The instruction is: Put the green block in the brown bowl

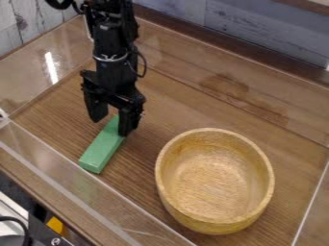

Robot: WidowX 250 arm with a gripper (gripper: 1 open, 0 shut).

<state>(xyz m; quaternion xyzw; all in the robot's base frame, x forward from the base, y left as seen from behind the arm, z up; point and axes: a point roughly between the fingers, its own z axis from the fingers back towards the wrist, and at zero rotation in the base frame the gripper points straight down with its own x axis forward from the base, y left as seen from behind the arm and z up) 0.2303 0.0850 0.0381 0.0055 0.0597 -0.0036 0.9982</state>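
Green block: flat on table, lower left, directly beneath the spread-open gripper (nothing held); brown bowl lower right.

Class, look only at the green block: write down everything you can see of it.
The green block is a flat, elongated bar, bright plain green and matte. It lies flat on the wooden table, left of the brown bowl and apart from it, with its long axis running diagonally. The open gripper points down over its far end; whether the fingers touch it cannot be told.
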